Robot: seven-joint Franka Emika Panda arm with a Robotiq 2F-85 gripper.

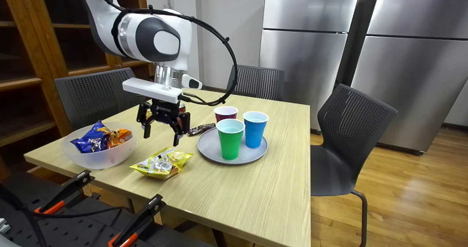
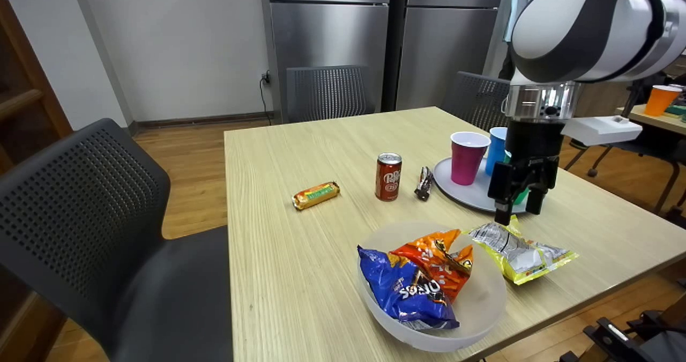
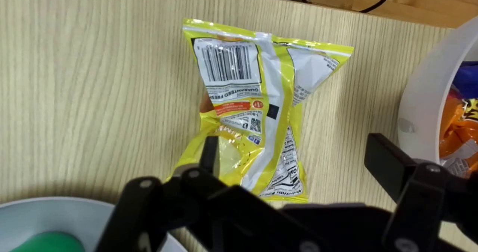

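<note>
My gripper (image 1: 161, 137) is open and empty, pointing down above the table. It also shows in an exterior view (image 2: 518, 212) and in the wrist view (image 3: 293, 151). Below it lies a yellow chip bag (image 1: 162, 163), back side up with a barcode. In the wrist view the bag (image 3: 257, 114) lies mostly ahead of the fingers, and the left finger covers part of it. A frosted bowl (image 2: 429, 343) beside it holds a blue bag (image 2: 407, 292) and an orange bag (image 2: 437, 260). In the wrist view the bowl (image 3: 418, 106) is near the right finger.
A grey plate (image 1: 208, 148) bears green (image 1: 230, 141), blue (image 1: 255, 130) and maroon (image 1: 225, 113) cups. A soda can (image 2: 388, 177), a dark wrapped candy (image 2: 424, 184) and a golden wrapped bar (image 2: 316, 195) lie farther back. Chairs (image 1: 340, 141) surround the table.
</note>
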